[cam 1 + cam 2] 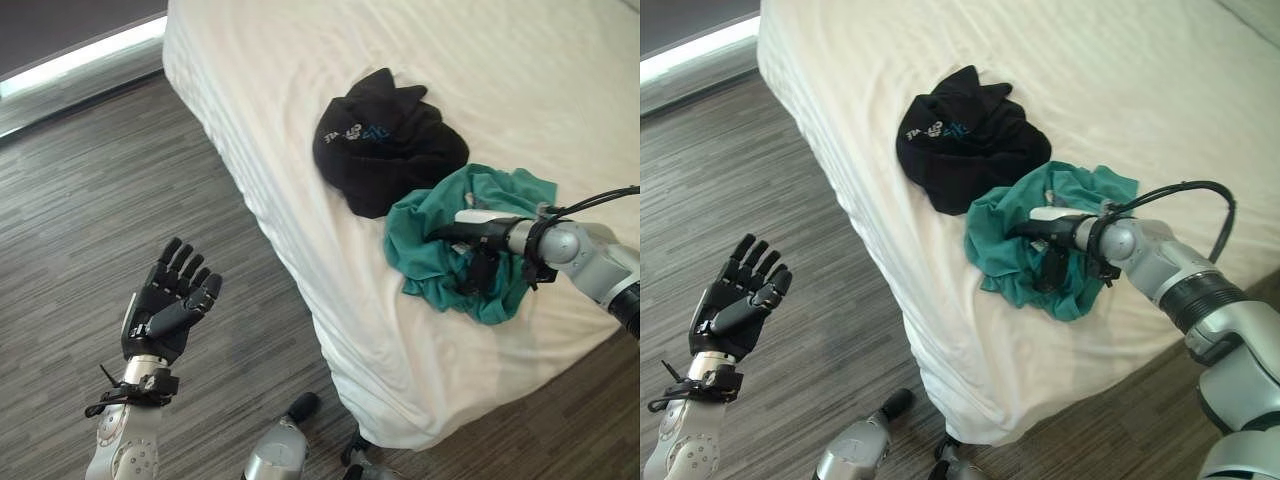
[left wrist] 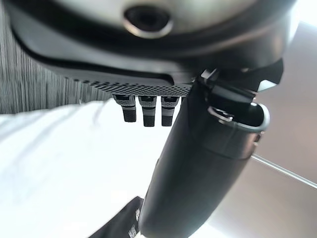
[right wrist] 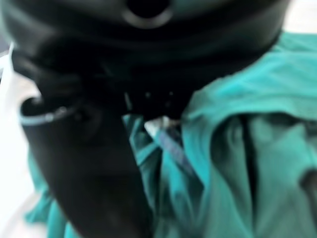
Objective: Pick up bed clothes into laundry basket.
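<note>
White-sheeted bed (image 1: pixel 300 80) over grey wood-grain floor (image 1: pixel 120 200). Two garments: black (image 1: pixel 385 140), teal (image 1: pixel 440 255) at its 5 o'clock. Right hand (image 1: pixel 1055 235) in teal, grip unclear; left hand (image 1: pixel 170 305) spread.

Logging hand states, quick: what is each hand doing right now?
Left hand: open, raised over the floor, holding nothing.
Right hand: on the green garment on the bed; its grip cannot be told.

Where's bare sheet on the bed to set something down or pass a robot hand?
Free: the wide sheet beyond the black garment and teal garment, and the strip along the bed edge nearest the left robot hand. Crowded: the near corner, where both garments touch and the right robot hand is in the teal one.
</note>
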You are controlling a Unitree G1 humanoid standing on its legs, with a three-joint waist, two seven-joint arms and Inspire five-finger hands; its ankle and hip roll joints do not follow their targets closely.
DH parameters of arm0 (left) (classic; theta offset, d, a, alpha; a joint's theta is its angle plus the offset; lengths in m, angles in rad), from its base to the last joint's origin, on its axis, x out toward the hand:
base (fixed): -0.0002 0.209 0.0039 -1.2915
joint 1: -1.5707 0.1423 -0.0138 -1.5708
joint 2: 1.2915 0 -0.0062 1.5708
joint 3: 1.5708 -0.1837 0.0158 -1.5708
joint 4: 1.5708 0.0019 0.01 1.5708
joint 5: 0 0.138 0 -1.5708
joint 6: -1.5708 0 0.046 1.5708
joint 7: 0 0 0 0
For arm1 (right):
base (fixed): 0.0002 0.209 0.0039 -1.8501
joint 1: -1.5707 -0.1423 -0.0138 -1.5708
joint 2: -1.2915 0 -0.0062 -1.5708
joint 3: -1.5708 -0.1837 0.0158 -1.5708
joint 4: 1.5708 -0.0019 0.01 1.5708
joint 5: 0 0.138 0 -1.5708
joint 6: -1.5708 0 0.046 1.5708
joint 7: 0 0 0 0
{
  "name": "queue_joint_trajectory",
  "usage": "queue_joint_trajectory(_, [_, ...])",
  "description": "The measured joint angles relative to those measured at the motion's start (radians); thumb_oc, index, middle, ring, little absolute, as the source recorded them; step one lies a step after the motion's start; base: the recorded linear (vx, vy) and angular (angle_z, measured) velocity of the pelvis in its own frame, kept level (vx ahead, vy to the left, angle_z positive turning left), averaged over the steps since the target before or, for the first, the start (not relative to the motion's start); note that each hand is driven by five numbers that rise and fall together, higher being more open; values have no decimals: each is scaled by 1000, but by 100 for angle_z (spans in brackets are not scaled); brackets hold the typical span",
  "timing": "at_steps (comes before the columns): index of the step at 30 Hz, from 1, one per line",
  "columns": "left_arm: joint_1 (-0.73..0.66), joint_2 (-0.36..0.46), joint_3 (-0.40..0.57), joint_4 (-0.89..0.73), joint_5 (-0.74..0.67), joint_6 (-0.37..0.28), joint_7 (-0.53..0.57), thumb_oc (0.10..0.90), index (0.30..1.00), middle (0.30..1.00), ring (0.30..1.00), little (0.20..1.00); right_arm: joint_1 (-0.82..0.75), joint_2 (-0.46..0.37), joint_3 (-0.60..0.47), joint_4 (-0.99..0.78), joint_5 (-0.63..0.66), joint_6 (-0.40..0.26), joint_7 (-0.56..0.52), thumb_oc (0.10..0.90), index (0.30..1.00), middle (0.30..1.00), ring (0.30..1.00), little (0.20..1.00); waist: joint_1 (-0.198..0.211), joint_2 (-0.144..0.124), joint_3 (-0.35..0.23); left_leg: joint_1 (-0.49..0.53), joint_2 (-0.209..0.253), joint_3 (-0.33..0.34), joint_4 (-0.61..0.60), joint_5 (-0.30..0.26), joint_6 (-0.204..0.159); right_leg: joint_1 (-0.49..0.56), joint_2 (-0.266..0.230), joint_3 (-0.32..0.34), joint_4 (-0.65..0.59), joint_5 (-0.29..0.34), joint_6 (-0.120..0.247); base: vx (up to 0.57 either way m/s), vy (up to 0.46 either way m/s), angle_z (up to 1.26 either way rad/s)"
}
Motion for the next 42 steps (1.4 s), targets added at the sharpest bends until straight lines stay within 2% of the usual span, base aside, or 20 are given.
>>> queue_joint_trajectory(3, [-21, 46, -4, -2, 1, 0, 0, 800, 900, 900, 900, 900, 71, 15, -184, -4, -71, -4, -62, 800, 900, 900, 900, 900, 15, 4, 11, -66, -6, 0, 16, 1, 1, -58, -2, -3, 0, 8, -4, -47, -2, 3])
queue_joint_trajectory(9, [-113, 37, -38, -2, 5, -2, 24, 800, 900, 900, 900, 900, 108, 144, -300, -2, -170, 2, -160, 800, 900, 900, 900, 900, -11, 11, 22, -78, -5, 52, 19, 2, 0, -85, -2, 43, 0, 22, -9, -11, 36, -20])
queue_joint_trajectory(11, [-135, 26, -58, -2, 10, -2, 30, 800, 900, 900, 900, 900, 188, 156, -372, -77, -181, 1, -183, 400, 300, 300, 300, 300, -30, 15, 23, -73, -6, 68, 18, 2, 1, -86, -4, 54, 0, 25, -6, 39, 44, -24])
queue_joint_trajectory(15, [-159, 21, -60, -8, 15, -1, 37, 800, 900, 900, 900, 900, 461, 143, -534, -230, -169, -85, -236, 400, 300, 300, 300, 300, -79, 16, 22, -55, -10, 90, 18, 2, 1, -72, -9, 67, 0, 25, -5, 33, 24, -4])
queue_joint_trajectory(17, [-170, 10, -61, -9, 41, -2, 41, 800, 900, 900, 900, 900, 518, 162, -603, -222, -164, -101, -246, 400, 300, 300, 300, 300, -94, 32, 20, -39, -14, 87, 18, 2, 1, -50, -13, 62, 0, 23, -3, 28, 8, 6])
queue_joint_trajectory(22, [-229, 8, -53, 9, 64, -16, 54, 800, 900, 900, 900, 900, 680, 213, -783, -148, -140, -119, -258, 400, 300, 300, 300, 300, -111, 34, 15, 0, -21, 89, 13, 2, 1, -8, -22, 55, 0, 16, 6, 33, 18, 14])
queue_joint_trajectory(25, [-248, 30, -46, 45, 103, -24, 100, 800, 900, 900, 900, 900, 724, 251, -815, -93, -134, -115, -258, 400, 300, 300, 300, 300, -130, 23, 7, 29, -28, 92, 7, 2, 1, 21, -31, 76, 0, 8, 16, 31, -4, 4])
queue_joint_trajectory(28, [-253, 70, -13, 47, 157, -25, 163, 800, 900, 900, 900, 900, 821, 280, -838, -94, -133, -107, -255, 400, 300, 300, 300, 300, -183, 3, -14, 69, -32, 110, -8, 3, 3, 53, -39, 105, 0, 3, 23, 8, 30, -7])
queue_joint_trajectory(31, [-315, 175, -16, 100, 198, -25, 178, 800, 900, 900, 900, 900, 863, 298, -839, -53, -88, -67, -242, 400, 300, 300, 300, 300, -246, 0, -16, 83, -61, 165, 51, 2, 2, 85, -62, 115, 0, -6, 32, -39, 142, 0])
queue_joint_trajectory(32, [-315, 175, -16, 100, 198, -25, 178, 800, 900, 900, 900, 900, 863, 298, -839, -53, -88, -67, -242, 400, 300, 300, 300, 300, -246, 0, -16, 83, -61, 165, 51, 2, 2, 85, -62, 115, 0, -6, 32, -8, 136, -38])
queue_joint_trajectory(33, [-364, 216, -8, 158, 198, -25, 187, 800, 900, 900, 900, 900, 847, 321, -821, 0, -45, -32, -233, 400, 300, 300, 300, 300, -258, 0, -11, 67, -84, 235, 135, 0, 1, 87, -78, 195, 31, -13, 29, 5, 117, -64])
queue_joint_trajectory(34, [-373, 218, 6, 161, 198, -25, 196, 800, 900, 900, 900, 900, 843, 321, -802, 16, -30, -24, -230, 400, 300, 300, 300, 300, -263, -3, -9, 61, -98, 238, 178, -6, -4, 86, -87, 243, 33, -20, 22, 53, 189, -98])
queue_joint_trajectory(35, [-398, 219, 26, 173, 197, -30, 200, 800, 900, 900, 900, 900, 844, 326, -770, 46, -17, -2, -228, 400, 300, 300, 300, 300, -272, -27, 8, -9, -126, 242, 355, -60, -7, 101, -113, 304, 40, -29, 1, 64, 251, -90])
queue_joint_trajectory(36, [-411, 251, 26, 190, 197, -38, 197, 800, 900, 900, 900, 900, 862, 339, -766, 42, -17, 21, -222, 400, 300, 300, 300, 300, -266, -16, 4, -36, -95, 252, 426, -120, 25, 108, -103, 335, 39, -28, -2, 124, 321, -97])
queue_joint_trajectory(37, [-413, 278, 27, 195, 197, -43, 198, 800, 900, 900, 900, 900, 894, 344, -766, 36, -15, 25, -213, 400, 300, 300, 300, 300, -268, -16, 0, -28, -19, 246, 419, -131, 10, 97, -84, 348, 41, -34, -4, 142, 315, -91])
queue_joint_trajectory(38, [-442, 373, 29, 229, 198, -64, 205, 800, 900, 900, 900, 900, 978, 352, -787, -14, -10, 41, -198, 400, 300, 300, 300, 300, -305, 22, -9, -23, 169, 249, 362, -132, -55, 101, -44, 364, 50, -40, 6, 183, 324, -74])
queue_joint_trajectory(39, [-449, 428, 31, 240, 199, -64, 208, 800, 900, 900, 900, 900, 1014, 357, -796, -30, -7, 48, -194, 400, 300, 300, 300, 300, -324, 26, -11, -18, 241, 265, 305, -120, -75, 90, -31, 373, 61, -43, 7, 120, 201, -61])
queue_joint_trajectory(40, [-480, 451, 36, 260, 199, -72, 214, 800, 900, 900, 900, 900, 1064, 351, -817, -31, -4, 51, -186, 400, 300, 300, 300, 300, -343, 22, -7, -5, 302, 270, 265, -105, -95, 78, -40, 386, 71, -47, 17, 201, 469, -49])
queue_joint_trajectory(41, [-540, 445, 30, 297, 199, -84, 222, 800, 900, 900, 900, 900, 1127, 340, -858, -11, -5, 75, -186, 400, 300, 300, 300, 300, -377, 34, -10, 15, 319, 284, 213, -61, -90, 72, -71, 393, 80, -57, 30, 147, 333, -40])
queue_joint_trajectory(42, [-590, 448, -6, 327, 200, -88, 226, 800, 900, 900, 900, 900, 1178, 324, -886, -7, -4, 82, -189, 400, 300, 300, 300, 300, -402, 49, -14, 31, 327, 268, 196, -47, -111, 68, -86, 423, 88, -59, 75, 188, 458, -36])
